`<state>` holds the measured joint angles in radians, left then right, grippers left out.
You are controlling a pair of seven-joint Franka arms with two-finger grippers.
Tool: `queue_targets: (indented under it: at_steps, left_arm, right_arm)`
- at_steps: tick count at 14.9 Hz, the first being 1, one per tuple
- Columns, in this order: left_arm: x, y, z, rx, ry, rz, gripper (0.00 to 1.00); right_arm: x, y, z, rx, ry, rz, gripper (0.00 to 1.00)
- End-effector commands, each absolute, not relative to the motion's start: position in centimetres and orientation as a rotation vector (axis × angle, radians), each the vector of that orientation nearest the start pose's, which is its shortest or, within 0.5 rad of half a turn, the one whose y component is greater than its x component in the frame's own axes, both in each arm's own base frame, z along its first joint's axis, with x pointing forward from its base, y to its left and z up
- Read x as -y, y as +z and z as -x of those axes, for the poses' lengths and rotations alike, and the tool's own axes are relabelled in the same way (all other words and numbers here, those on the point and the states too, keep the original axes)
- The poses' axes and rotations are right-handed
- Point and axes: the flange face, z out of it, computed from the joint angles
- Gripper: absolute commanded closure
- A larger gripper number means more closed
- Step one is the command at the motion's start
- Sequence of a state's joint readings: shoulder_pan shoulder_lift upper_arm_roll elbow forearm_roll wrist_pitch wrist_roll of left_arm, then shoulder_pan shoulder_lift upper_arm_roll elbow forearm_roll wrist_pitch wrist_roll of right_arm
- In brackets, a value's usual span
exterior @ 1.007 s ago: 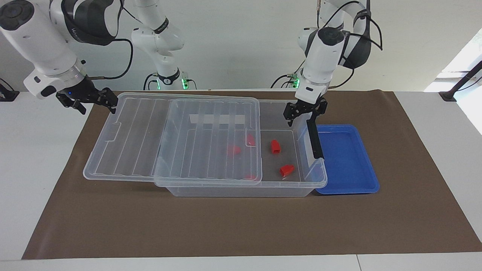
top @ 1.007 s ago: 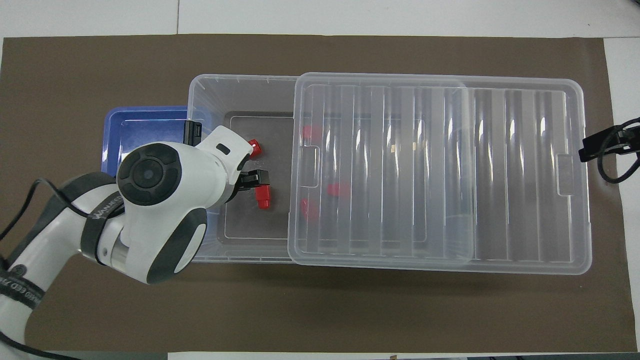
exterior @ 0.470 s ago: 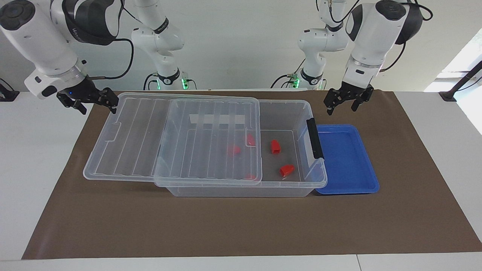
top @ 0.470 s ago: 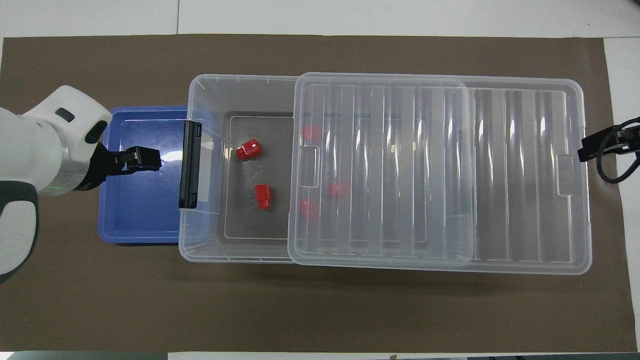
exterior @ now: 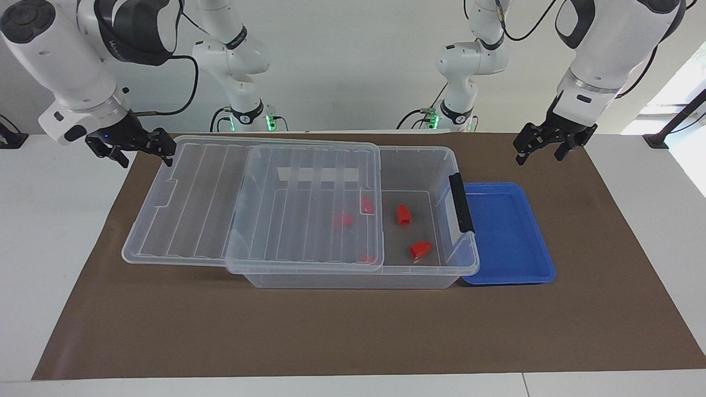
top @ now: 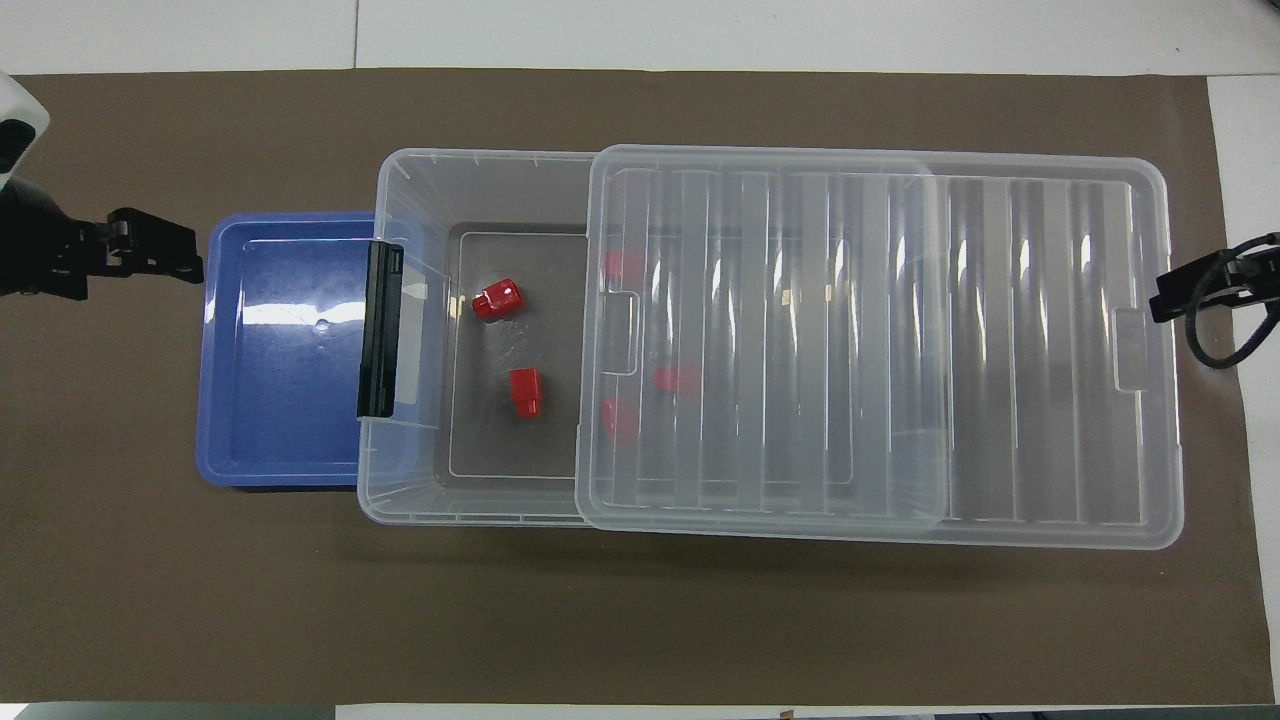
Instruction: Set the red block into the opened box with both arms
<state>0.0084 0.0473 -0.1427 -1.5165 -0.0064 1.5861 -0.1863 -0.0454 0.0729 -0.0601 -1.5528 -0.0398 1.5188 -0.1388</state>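
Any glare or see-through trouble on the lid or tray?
Overhead view: bright streaks along the lid ribs, a glare patch on the blue tray, and red blocks under the lid look washed out. Facing view: lid blurs them too.

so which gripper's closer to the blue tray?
Left. The left gripper hangs open, empty, over the mat just off the blue tray. The right gripper, open too, is at the lid edge at the right arm's end.

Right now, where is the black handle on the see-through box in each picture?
Facing view: the black handle runs along the box's open end, beside the blue tray.
Overhead view: the black handle stands between the blue tray and the box.
Shared landmark: the blue tray.
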Motion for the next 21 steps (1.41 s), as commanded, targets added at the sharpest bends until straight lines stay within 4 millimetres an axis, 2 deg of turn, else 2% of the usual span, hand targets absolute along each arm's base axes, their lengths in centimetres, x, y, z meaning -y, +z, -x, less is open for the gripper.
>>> queue_targets:
  at_steps: [1, 3, 5, 6, 8, 9, 11, 13, 17, 21]
  left_arm:
    - [7.1, 62.9, -57.3, 0.018, -0.005, 3.157, 0.0]
    - [6.7, 63.3, -57.2, -0.031, -0.013, 3.16, 0.0]
    - [6.9, 64.3, -55.5, -0.051, -0.037, 3.156, 0.0]
    - [6.8, 64.2, -55.2, -0.046, -0.032, 3.154, 0.0]
    - [7.0, 63.2, -54.1, -0.046, -0.003, 3.147, 0.0]
    - [7.1, 63.1, -54.0, -0.051, 0.001, 3.146, 0.0]
    - [6.8, 63.3, -54.2, -0.051, -0.027, 3.148, 0.0]
    - [6.8, 63.3, -54.5, -0.048, -0.056, 3.151, 0.0]
    - [7.1, 63.4, -54.5, -0.06, -0.061, 3.151, 0.0]
    - [7.5, 63.4, -54.4, -0.063, -0.06, 3.155, 0.0]
  right_arm:
    - [6.5, 59.3, -56.7, 0.029, 0.163, 3.171, 0.0]
    - [6.4, 59.4, -56.6, 0.031, 0.161, 3.171, 0.0]
    - [6.4, 59.3, -56.7, 0.034, 0.15, 3.177, 0.0]
    - [6.6, 59.1, -57.0, 0.051, 0.102, 3.191, 0.0]
    - [8.7, 58.2, -57.1, 0.042, 0.087, 3.193, 0.0]
    - [10.6, 57.4, -56.9, 0.075, 0.096, 3.191, 0.18]
    - [12.9, 55.6, -57.0, 0.169, 0.104, 3.186, 1.0]
    - [14.7, 53.2, -56.9, 0.132, 0.072, 3.187, 1.0]
    - [15.7, 49.7, -56.2, 0.102, 0.092, 3.182, 1.0]
    - [16.0, 48.0, -55.5, 0.097, 0.117, 3.184, 1.0]
